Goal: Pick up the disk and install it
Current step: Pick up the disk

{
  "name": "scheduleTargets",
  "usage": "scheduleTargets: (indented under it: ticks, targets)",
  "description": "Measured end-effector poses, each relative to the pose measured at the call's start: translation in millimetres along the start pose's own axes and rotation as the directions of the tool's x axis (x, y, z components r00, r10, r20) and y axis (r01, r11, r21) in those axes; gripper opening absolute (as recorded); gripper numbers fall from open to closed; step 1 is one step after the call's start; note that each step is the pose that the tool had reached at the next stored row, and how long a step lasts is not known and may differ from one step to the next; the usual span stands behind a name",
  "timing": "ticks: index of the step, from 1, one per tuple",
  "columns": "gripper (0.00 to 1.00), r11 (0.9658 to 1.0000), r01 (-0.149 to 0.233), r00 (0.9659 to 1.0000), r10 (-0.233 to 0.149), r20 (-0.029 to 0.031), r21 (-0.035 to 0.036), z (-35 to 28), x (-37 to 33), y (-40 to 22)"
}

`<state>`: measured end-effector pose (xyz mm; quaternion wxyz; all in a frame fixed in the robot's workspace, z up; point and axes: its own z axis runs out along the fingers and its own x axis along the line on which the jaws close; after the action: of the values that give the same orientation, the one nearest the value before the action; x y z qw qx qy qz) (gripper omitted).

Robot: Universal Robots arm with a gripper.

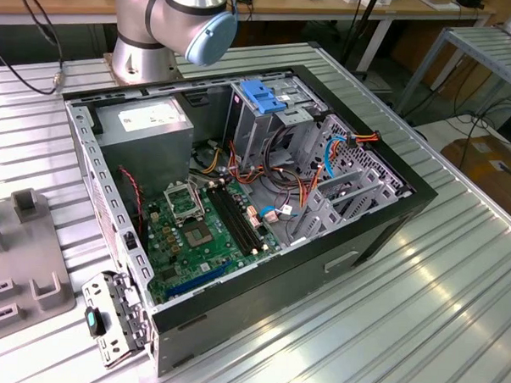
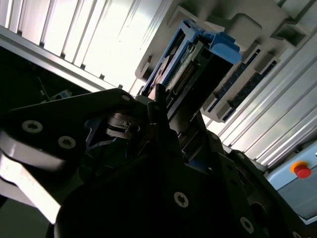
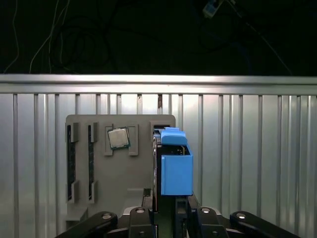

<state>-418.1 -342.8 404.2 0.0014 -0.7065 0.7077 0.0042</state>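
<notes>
In both wrist views the disk (image 3: 176,171) (image 2: 198,59), a grey-metal slab in a bright blue carrier, stands on edge over the grey fixture plate (image 3: 99,173). My gripper (image 3: 173,212) (image 2: 166,111) has a dark finger against each side of the disk's near end and looks shut on it. The disk's far blue end lies close to the raised holders of the fixture (image 2: 247,29). I cannot tell whether the disk still rests in its slot.
An open computer case (image 1: 390,223) lies on the ribbed metal table, showing its motherboard (image 1: 199,231), cables and a drive cage with a blue latch (image 1: 264,94). The fixture (image 1: 19,270) lies at the exterior view's left. A processor chip (image 3: 119,138) rests on it.
</notes>
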Motion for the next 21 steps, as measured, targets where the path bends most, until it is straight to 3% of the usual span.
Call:
scheduleTargets:
  ticks: [3, 15, 21]
  targets:
    - [0.35, 1.0000, 0.000, 1.0000, 0.000, 0.0001, 0.0000, -4.2, -0.1, 0.0]
    - [0.35, 1.0000, 0.000, 1.0000, 0.000, 0.0000, 0.0000, -35.6, -0.3, 0.1]
    - [0.35, 1.0000, 0.000, 1.0000, 0.000, 0.0000, 0.0000, -46.2, -0.4, 0.2]
